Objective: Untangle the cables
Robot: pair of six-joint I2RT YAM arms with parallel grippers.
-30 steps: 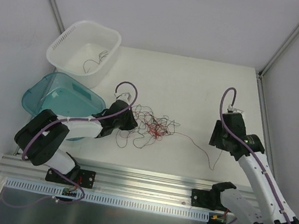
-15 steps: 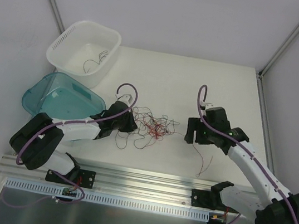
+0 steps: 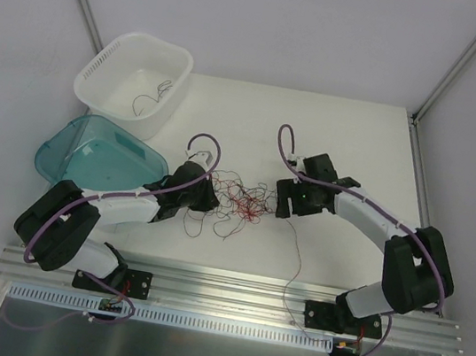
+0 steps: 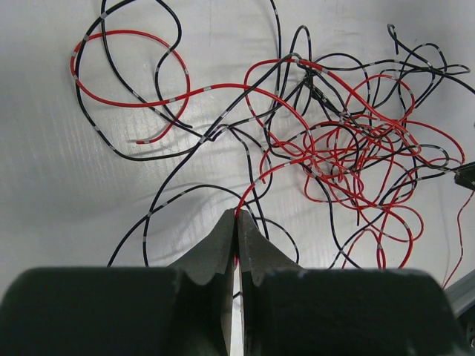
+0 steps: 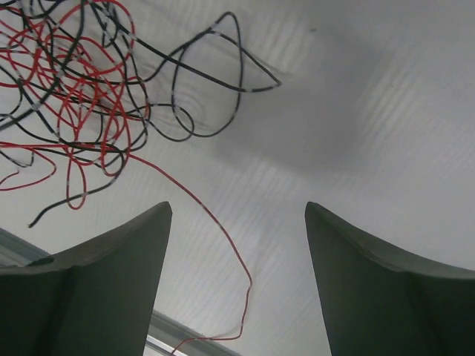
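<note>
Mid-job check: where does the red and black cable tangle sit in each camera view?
Top external: the cable tangle lies mid-table, between the two arms' ends.
Left wrist: it fills the centre and right of the picture, just beyond the shut jaws.
Right wrist: it sits in the upper left corner, ahead of the open jaws.
Shared landmark: the white table lies under it in every view.
</note>
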